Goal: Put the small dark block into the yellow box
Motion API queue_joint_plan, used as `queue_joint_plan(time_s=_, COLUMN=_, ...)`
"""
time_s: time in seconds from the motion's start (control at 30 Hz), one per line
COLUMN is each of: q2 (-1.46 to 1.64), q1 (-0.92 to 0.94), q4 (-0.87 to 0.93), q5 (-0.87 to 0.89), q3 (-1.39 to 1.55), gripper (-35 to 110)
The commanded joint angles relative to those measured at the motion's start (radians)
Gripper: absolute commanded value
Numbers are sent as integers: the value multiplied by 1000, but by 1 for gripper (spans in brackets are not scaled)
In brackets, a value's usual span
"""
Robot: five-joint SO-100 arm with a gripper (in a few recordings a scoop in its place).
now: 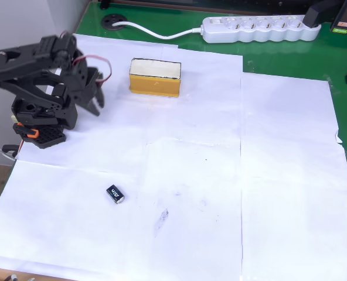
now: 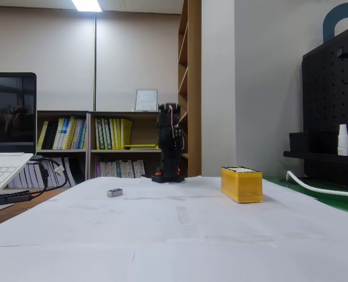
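The small dark block [image 1: 115, 194] lies flat on the white paper toward the front left, white lettering up; in the fixed view the block [image 2: 114, 192] is a tiny shape left of centre. The yellow box [image 1: 155, 76] stands at the back with its cream inside facing up, and the same box [image 2: 241, 184] sits right of centre in the fixed view. My black arm [image 2: 169, 144] is folded up at the back left. Its gripper [image 1: 97, 100] hangs just left of the box, fingers together and holding nothing, far from the block.
A white power strip [image 1: 258, 28] with its cable lies on the green mat [image 1: 291, 55] behind the paper. A laptop [image 2: 6, 135] stands at the left edge of the fixed view. White paper sheets [image 1: 220, 175] cover the table.
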Motion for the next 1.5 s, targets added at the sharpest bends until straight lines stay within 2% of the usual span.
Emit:
queue_joint_plan(time_s=0.0, q2=155, q1=97, q4=52, q5=-26, q3=249, gripper=12)
queue_joint_plan(time_s=0.4, q2=635, q1=400, q4=247, q5=-97, q3=856, gripper=12)
queue_joint_plan(time_s=0.47, q2=690, q1=436, q4=245, q5=-109, q3=910, gripper=20)
queue_joint_plan(time_s=0.77, q2=894, q1=621, q4=196, q5=-339, q3=982, gripper=21)
queue_joint_plan(time_s=1.3, q2=1144, q1=765, q4=100, q5=-509, q3=1108, gripper=21)
queue_joint_plan(time_s=1.47, q2=1216, q1=788, q4=-6, q5=-540, q3=1074, gripper=21)
